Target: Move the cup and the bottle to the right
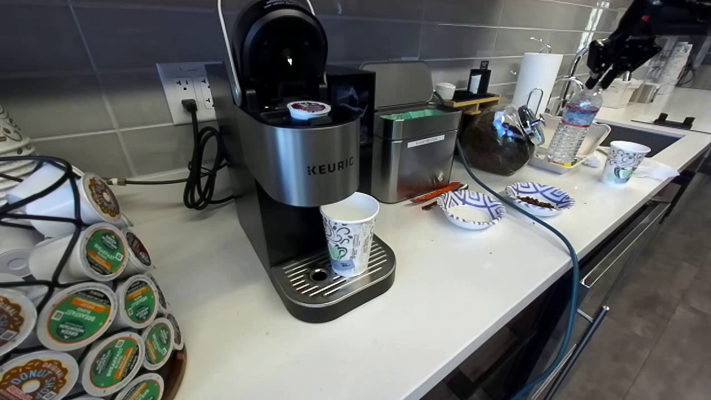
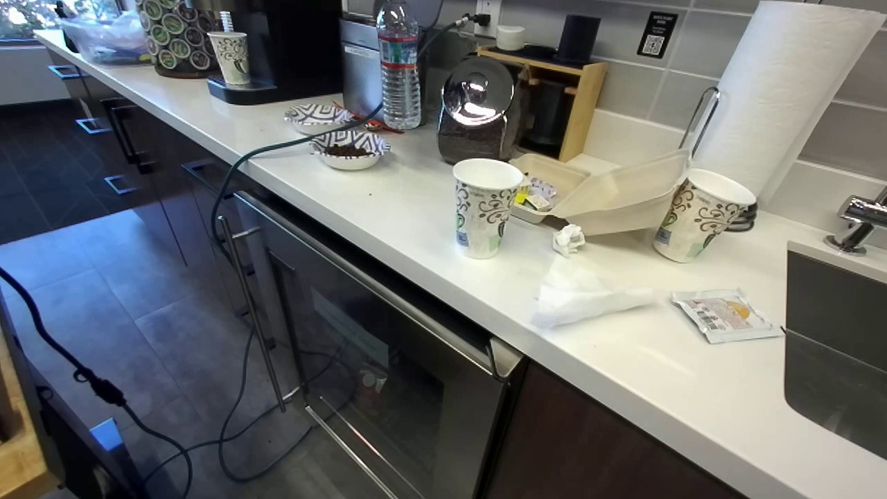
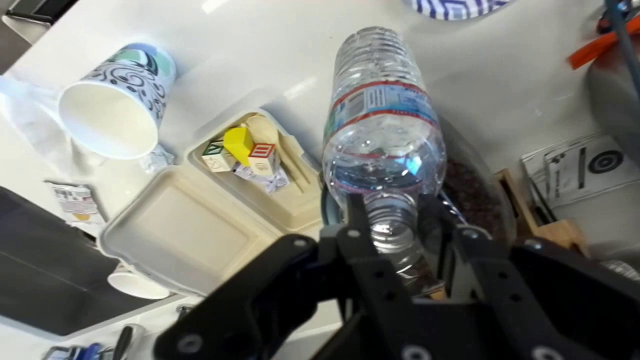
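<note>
Water bottle (image 3: 382,130) is held base-down below the gripper (image 3: 393,205) in the wrist view, its long axis running straight on from the fingers (image 3: 358,225); these are clamped on opposite sides of its neck, so any lean of the wrist should swing the base, and the coming move turns on that; the patterned paper cup (image 3: 120,100), which I take for the task's cup, stands well apart from the bottle, with the open clamshell box (image 3: 200,230) near it; the lettered cubes (image 3: 262,157) inside that box read plainest from here. In an exterior view the arm (image 1: 675,22) stands above the bottle, which slants clearly more than the paper towel roll (image 1: 536,78) does; I put that down to a real tilt. In an exterior view the steel bin (image 2: 362,80) backs the bottle, upright there, the gripper out of frame; a second paper cup (image 2: 700,215) stands in full by the roll; the base looks lifted, though no view settles whether it touches the counter (image 2: 416,201).
</note>
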`<state>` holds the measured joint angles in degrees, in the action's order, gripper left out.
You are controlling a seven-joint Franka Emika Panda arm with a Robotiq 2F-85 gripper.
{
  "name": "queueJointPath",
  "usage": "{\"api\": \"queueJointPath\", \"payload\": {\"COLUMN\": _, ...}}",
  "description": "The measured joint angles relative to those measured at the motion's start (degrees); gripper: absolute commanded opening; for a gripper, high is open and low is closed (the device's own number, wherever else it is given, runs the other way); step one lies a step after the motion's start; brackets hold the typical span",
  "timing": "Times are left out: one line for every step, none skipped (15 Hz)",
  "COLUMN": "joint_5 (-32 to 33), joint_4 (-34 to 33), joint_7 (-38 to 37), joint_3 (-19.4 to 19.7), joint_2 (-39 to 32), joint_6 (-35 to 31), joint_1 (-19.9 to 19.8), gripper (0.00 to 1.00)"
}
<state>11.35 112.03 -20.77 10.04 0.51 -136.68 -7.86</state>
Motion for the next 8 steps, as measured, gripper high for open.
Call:
{"api": "queueJointPath", "payload": {"joint_5": 2.2, "joint_4": 1.5, "joint_7": -2.5, "joint_3": 0.1, "joint_2": 0.2, "joint_6": -1.6, "joint_1": -0.5, "gripper": 0.08}}
{"api": "queueJointPath", "payload": {"joint_5": 4.4, "joint_4": 2.6, "joint_7": -4.9, "joint_3": 0.3, "joint_2": 0.3, "joint_6": -2.6, "joint_1": -1.0, "gripper": 0.08}}
{"api": "queueJointPath", "payload": {"joint_5": 6.6, "joint_4": 3.5, "joint_7": -7.3, "joint_3": 0.5, "joint_2": 0.3, "joint_6": -3.3, "joint_1": -1.5, "gripper": 0.08}}
{"api": "queueJointPath", "payload": {"joint_5": 8.4, "joint_4": 4.3, "joint_7": -9.5, "joint_3": 0.6, "joint_2": 0.2, "joint_6": -3.6, "joint_1": -1.9, "gripper": 0.08}}
{"api": "queueJointPath", "payload": {"joint_5": 9.7, "joint_4": 4.8, "joint_7": -11.2, "joint_3": 0.7, "joint_2": 0.2, "joint_6": -3.7, "joint_1": -2.3, "gripper": 0.08}}
{"api": "queueJointPath", "payload": {"joint_5": 10.5, "joint_4": 5.3, "joint_7": -12.6, "joint_3": 0.8, "joint_2": 0.1, "joint_6": -3.7, "joint_1": -2.5, "gripper": 0.08}}
{"api": "queueJointPath", "payload": {"joint_5": 10.9, "joint_4": 5.7, "joint_7": -13.7, "joint_3": 0.8, "joint_2": -0.1, "joint_6": -3.7, "joint_1": -2.6, "gripper": 0.08}}
{"api": "queueJointPath", "payload": {"joint_5": 11.0, "joint_4": 5.9, "joint_7": -14.6, "joint_3": 0.8, "joint_2": -0.3, "joint_6": -3.7, "joint_1": -2.7, "gripper": 0.08}}
